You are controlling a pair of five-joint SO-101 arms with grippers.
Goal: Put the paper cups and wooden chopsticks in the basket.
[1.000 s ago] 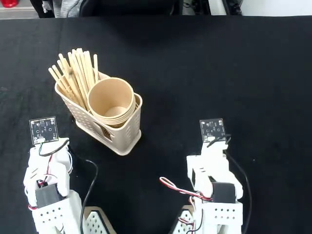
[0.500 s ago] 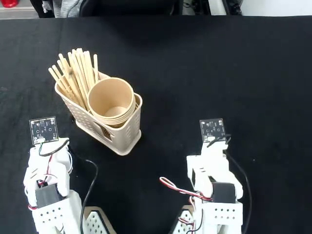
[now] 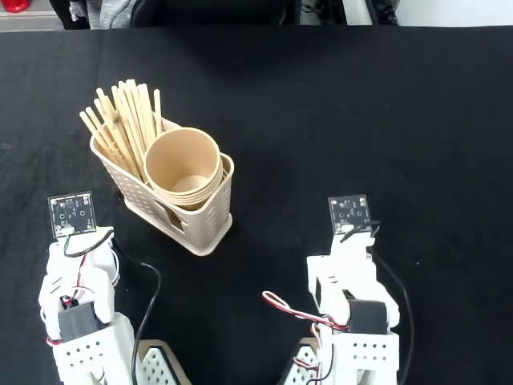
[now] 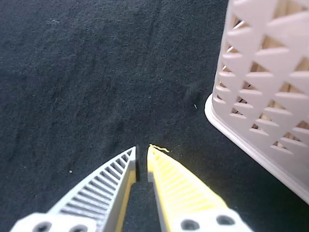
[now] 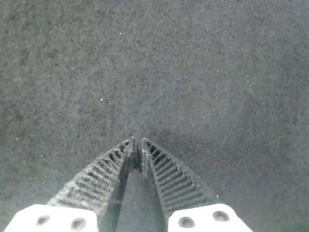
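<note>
both jaws closed; basket [image 3: 210, 212] just beside the left jaws.

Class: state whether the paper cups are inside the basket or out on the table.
Inside. The high view shows the stacked paper cups standing within the basket, beside the chopsticks.

Looks like a robotics lab or office test bench. The worktop [image 3: 361, 120] is covered in black cloth. The small white left arm [image 3: 76, 301] sits at lower left and the right arm [image 3: 353, 297] at lower right, with bare circuit boards [image 3: 72, 214] and loose red-white wiring [image 3: 287, 309] exposed. A black office chair [image 3: 216, 11] back sits at top centre, with cables [image 3: 321, 10] at upper right.
</note>
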